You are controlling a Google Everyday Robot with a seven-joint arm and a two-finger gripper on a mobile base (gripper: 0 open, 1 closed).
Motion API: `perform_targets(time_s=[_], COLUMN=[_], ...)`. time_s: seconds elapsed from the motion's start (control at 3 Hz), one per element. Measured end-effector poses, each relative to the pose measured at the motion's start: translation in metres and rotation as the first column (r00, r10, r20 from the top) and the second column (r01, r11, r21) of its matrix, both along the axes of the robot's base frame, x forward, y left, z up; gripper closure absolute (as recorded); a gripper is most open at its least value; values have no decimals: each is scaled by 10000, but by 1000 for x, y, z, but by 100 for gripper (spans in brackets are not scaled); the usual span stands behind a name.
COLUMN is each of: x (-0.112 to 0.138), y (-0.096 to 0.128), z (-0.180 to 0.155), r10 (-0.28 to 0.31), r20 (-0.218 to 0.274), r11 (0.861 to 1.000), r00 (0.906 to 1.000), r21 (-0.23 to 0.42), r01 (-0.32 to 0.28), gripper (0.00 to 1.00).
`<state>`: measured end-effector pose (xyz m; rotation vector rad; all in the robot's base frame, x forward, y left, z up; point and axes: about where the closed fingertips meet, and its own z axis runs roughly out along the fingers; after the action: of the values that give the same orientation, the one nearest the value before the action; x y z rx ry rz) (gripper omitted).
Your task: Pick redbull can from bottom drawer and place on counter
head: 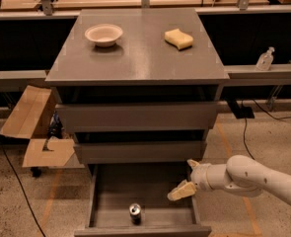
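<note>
So the redbull can [135, 212] stands upright near the front of the open bottom drawer [144, 184], bottom centre of the frame. The gripper [181, 180] hangs over the drawer's right side, jaws spread wide, holding nothing. The can sits down-left of the jaws and clearly apart, long axis vertical, so I'd guess a side-on reach. The counter [140, 53] is up top.

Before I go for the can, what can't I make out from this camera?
Can: markings too small to read, camera view.
Bottom drawer: front cut off by the bottom edge.
Claw, open at the drawer's right side: its height over the drawer floor unclear from one view.
Arm: cut off by the right edge.
</note>
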<state>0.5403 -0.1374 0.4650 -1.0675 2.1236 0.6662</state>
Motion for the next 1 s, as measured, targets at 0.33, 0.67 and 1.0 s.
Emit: perform_targets(time_s=[0.33,0.67,1.0], x=[5,11,12], y=[1,8,19], z=[-13,-48,-92], r10=[-88,-108,59], r20=[69,508,787], r11=[9985,9945,9892], r00=[9999,9986,9969], r21=[-548,-1039,-1464], r01=[91,161,57], gripper=[0,0,0])
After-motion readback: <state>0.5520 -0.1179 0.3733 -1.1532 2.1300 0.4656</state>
